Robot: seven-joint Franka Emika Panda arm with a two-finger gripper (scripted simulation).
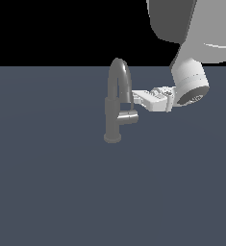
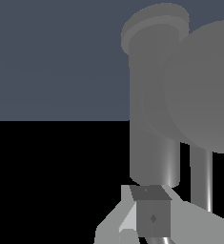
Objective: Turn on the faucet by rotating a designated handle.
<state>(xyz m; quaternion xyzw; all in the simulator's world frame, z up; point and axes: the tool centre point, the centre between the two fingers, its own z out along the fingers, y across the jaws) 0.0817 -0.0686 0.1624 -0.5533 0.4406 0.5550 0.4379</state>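
The dark grey faucet (image 1: pixel 113 108) stands upright on the floor, its arched spout (image 1: pixel 120 72) curving over to the exterior view's right. The handle (image 1: pixel 128 116), a short shiny cylinder, sticks out sideways to the right from the body. My gripper (image 1: pixel 133 97) reaches in horizontally from the right, its tips just above the handle and next to the spout's end. The fingers look pressed together with nothing between them. In the wrist view the faucet body (image 2: pixel 151 119), the handle's round end (image 2: pixel 204 86) and the gripper (image 2: pixel 139 219) are close together. I cannot tell whether they touch.
The white-grey robot arm (image 1: pixel 191 53) comes down from the upper right of the exterior view. A flat blue-grey floor (image 1: pixel 52 182) surrounds the faucet. No other object shows.
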